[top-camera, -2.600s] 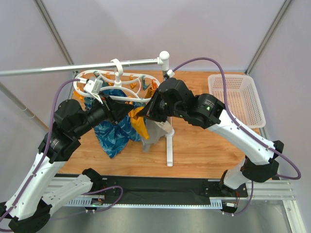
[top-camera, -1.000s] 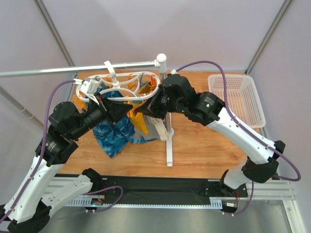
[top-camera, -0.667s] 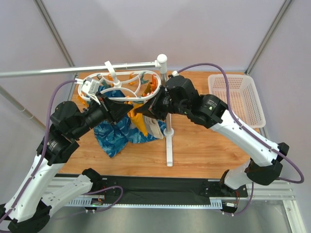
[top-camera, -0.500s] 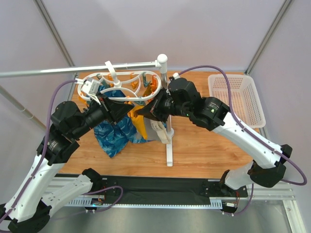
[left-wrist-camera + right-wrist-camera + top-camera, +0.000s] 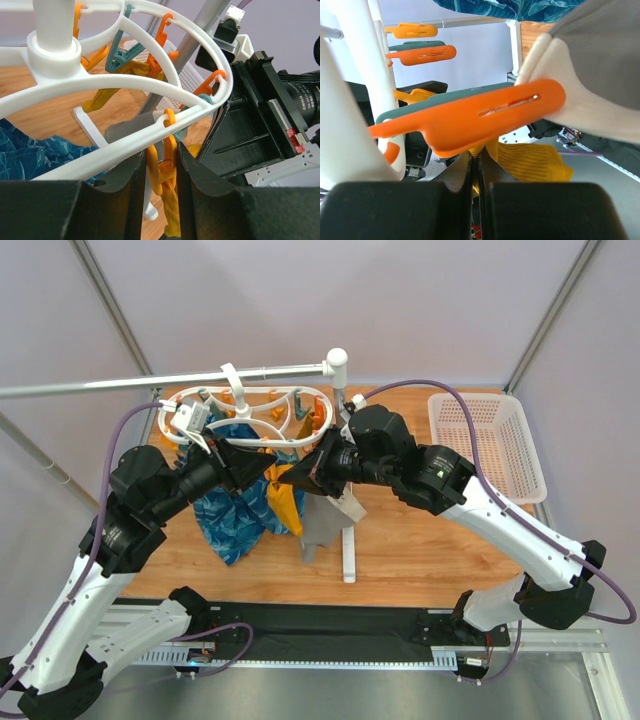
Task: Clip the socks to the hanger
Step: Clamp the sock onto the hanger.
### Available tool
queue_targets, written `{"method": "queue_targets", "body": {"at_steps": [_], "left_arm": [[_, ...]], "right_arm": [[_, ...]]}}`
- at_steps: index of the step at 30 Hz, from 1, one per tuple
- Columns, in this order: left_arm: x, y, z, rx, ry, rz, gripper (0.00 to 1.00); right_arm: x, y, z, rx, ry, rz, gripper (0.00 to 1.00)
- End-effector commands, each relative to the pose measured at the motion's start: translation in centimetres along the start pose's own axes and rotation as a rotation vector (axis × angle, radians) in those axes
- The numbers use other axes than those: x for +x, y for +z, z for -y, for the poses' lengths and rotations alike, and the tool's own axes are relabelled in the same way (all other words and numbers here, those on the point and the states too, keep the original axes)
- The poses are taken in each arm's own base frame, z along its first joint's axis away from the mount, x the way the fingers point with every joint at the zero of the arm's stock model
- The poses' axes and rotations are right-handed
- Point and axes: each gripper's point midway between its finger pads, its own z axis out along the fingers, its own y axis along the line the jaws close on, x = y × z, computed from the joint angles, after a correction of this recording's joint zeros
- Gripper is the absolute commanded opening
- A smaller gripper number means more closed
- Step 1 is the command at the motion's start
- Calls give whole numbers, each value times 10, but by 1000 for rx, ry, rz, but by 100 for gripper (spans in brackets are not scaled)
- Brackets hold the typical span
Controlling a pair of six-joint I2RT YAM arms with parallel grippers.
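Note:
The white oval hanger (image 5: 245, 412) with orange clips hangs by its hook from the grey rail (image 5: 150, 381). In the left wrist view my left gripper (image 5: 161, 162) is shut on an orange clip (image 5: 156, 172) under the hanger ring (image 5: 150, 90). A mustard-yellow sock (image 5: 172, 215) hangs down from that clip. In the right wrist view my right gripper (image 5: 479, 167) is shut on the sock's edge (image 5: 530, 162), just below another orange clip (image 5: 470, 120). In the top view both grippers, left (image 5: 258, 465) and right (image 5: 300, 476), meet at the sock (image 5: 286, 502). Two socks show.
A blue wave-patterned cloth (image 5: 230, 515) and a grey and beige garment (image 5: 325, 515) hang from the hanger beside the sock. The white stand post (image 5: 338, 365) and its base (image 5: 348, 550) are just right of the grippers. A pink basket (image 5: 490, 445) stands at the right.
The hanger tilted and swung, then levelled again. My right arm shifted right and stretched out, its gripper staying at the sock. The grey garment now hangs lower.

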Motion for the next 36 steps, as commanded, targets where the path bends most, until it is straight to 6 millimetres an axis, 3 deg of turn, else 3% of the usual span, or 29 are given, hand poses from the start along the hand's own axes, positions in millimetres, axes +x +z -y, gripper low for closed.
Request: {"method": "queue_targets", "body": {"at_steps": [1, 7, 12, 24, 29, 36], "left_arm": [[16, 0, 6, 45, 8, -63, 0], [5, -9, 13, 54, 2, -25, 0], [1, -13, 21, 91, -10, -15, 0], [18, -6, 6, 46, 30, -73, 0], [18, -4, 6, 51, 41, -80, 0], [23, -4, 8, 68, 54, -104, 0]], "right_arm": [[3, 2, -15, -63, 14, -19, 0], [-2, 9, 8, 15, -2, 7, 0], [-4, 12, 11, 17, 0, 10, 0], [-3, 1, -21, -79, 10, -7, 0], [-7, -8, -25, -98, 17, 15, 0], [-11, -1, -30, -115, 33, 2, 0]]}}
